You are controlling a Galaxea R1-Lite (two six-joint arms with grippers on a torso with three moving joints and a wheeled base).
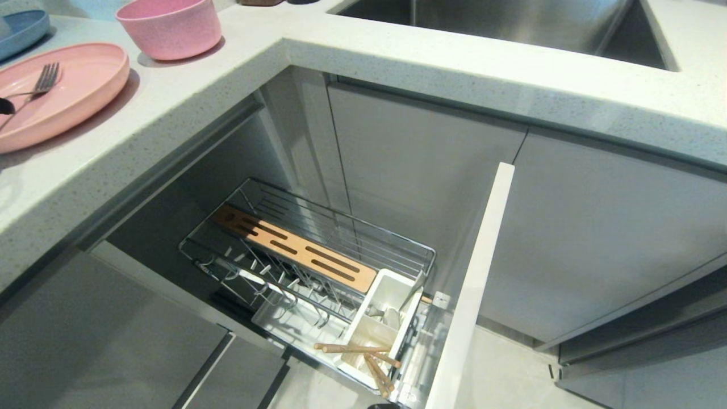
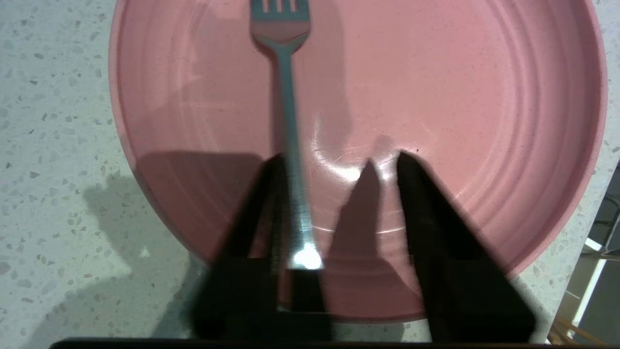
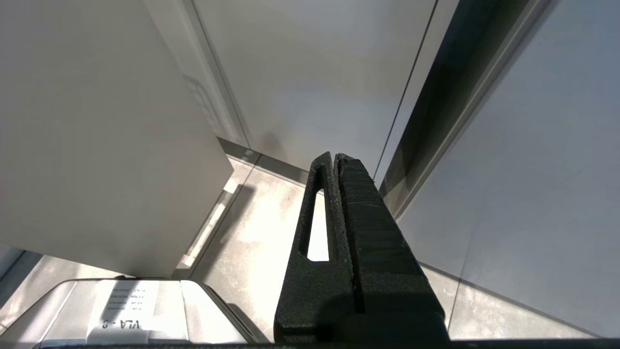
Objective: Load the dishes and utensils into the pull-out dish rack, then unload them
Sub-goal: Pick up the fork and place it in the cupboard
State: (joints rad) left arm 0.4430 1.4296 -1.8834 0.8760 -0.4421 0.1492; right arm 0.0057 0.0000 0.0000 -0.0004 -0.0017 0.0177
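Note:
The pink plate (image 1: 74, 108) (image 2: 460, 97) lies on the counter at the far left with the silver fork (image 1: 43, 83) (image 2: 286, 97) on it. Behind it stands the pink bowl (image 1: 170, 28). My left gripper (image 2: 341, 156) hangs low over the plate, open, with the fork's handle between the jaws and close against one finger (image 2: 259, 208); only its tip (image 1: 4, 105) shows in the head view. The pull-out dish rack (image 1: 397, 241) stands drawn out below, and the chopsticks (image 1: 363, 355) lie across its white caddy (image 1: 392, 284). My right gripper (image 3: 335, 156) is shut and empty, parked low by the cabinet fronts.
A blue plate (image 1: 20, 31) sits at the counter's far left corner. The steel sink (image 1: 511, 23) is set in the counter at the back. The rack's white front panel (image 1: 471, 284) juts out beside the caddy. Grey cabinet doors surround the opening.

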